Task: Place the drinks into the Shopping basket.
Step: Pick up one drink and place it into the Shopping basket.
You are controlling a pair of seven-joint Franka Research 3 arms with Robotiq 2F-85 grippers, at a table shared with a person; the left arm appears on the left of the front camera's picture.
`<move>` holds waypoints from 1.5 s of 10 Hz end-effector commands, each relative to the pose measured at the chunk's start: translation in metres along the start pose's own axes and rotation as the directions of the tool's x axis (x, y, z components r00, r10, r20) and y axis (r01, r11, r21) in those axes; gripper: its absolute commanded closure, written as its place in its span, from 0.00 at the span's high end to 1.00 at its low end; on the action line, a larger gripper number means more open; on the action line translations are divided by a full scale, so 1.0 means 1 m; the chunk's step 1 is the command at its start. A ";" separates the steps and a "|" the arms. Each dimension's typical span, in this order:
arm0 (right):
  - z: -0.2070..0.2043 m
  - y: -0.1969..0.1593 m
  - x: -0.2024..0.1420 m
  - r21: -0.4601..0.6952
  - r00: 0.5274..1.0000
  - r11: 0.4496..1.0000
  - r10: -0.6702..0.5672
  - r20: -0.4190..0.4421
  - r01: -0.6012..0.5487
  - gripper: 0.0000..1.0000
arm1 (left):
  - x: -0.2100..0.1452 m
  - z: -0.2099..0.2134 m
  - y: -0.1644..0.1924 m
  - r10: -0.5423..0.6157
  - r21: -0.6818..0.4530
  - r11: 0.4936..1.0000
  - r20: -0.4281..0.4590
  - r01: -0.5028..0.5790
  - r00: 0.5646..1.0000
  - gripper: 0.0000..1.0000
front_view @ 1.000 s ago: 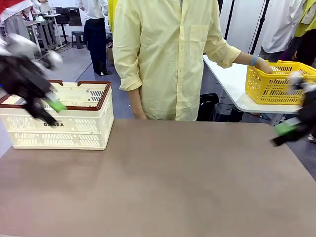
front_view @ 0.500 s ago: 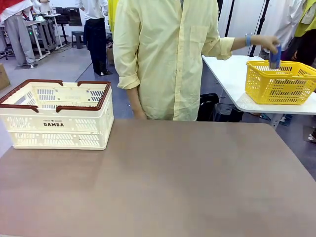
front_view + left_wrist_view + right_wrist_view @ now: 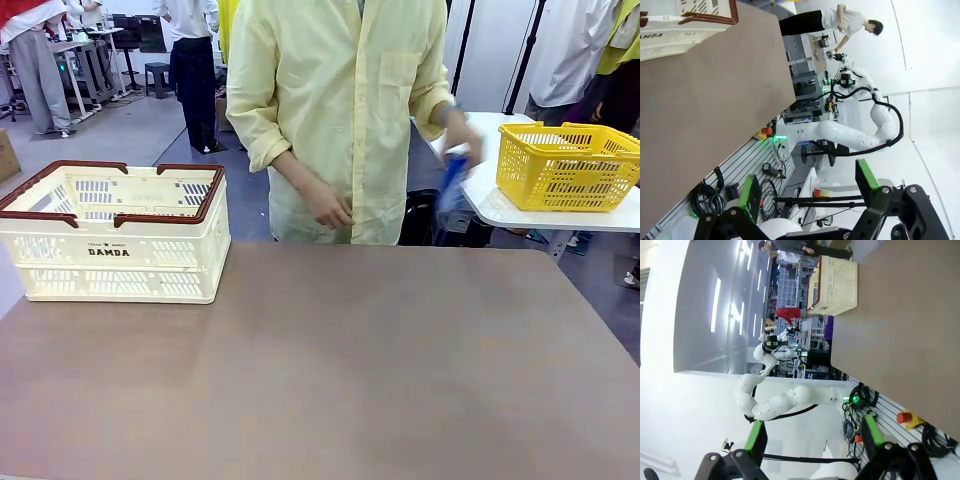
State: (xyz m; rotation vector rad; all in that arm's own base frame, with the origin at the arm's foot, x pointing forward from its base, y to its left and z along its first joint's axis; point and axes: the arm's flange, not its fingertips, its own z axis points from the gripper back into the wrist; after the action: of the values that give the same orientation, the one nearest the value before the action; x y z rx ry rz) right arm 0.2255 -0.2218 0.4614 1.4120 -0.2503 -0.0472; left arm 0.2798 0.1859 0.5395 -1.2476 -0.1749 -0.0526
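The person's hand holds a blue drink can [image 3: 452,182], blurred in motion, between the yellow mesh basket and the brown table's far edge. The cream Shopping basket [image 3: 115,235] with its dark brown rim stands on the table's far left, nothing showing inside it. It is also in the left wrist view as the Shopping basket [image 3: 670,25] and in the right wrist view as the Shopping basket [image 3: 837,282]. My left gripper [image 3: 807,185] is open and holds nothing, well away from the table. My right gripper [image 3: 814,432] is likewise open and holds nothing, off the table.
A yellow mesh basket [image 3: 568,165] sits on a white side table [image 3: 500,205] at the far right. The person in a pale yellow shirt [image 3: 340,110] stands at the far edge of the brown table [image 3: 330,370]. Each wrist view shows a white arm folded back behind the table.
Both arms have pulled back out of the front view. The person lifted a blue can from the yellow mesh basket and swung it down toward the brown table.
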 end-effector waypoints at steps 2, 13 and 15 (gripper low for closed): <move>0.008 -0.001 -0.004 0.010 0.999 0.999 0.030 0.013 -0.031 1.00 | -0.004 0.008 0.005 -0.010 -0.021 1.000 0.014 0.011 1.000 1.00; 0.008 -0.001 -0.004 0.010 0.999 0.999 0.030 0.013 -0.031 1.00 | -0.004 0.008 0.005 -0.010 -0.021 1.000 0.014 0.011 1.000 1.00; 0.008 -0.001 -0.004 0.010 0.999 0.999 0.030 0.013 -0.031 1.00 | -0.004 0.008 0.005 -0.010 -0.021 1.000 0.014 0.011 1.000 1.00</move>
State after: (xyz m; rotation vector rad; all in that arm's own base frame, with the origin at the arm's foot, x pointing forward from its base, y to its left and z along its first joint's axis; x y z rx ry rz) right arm 0.2196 -0.2270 0.4579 1.4107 -0.2659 -0.0579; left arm 0.2757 0.1944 0.5351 -1.2537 -0.1857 -0.0353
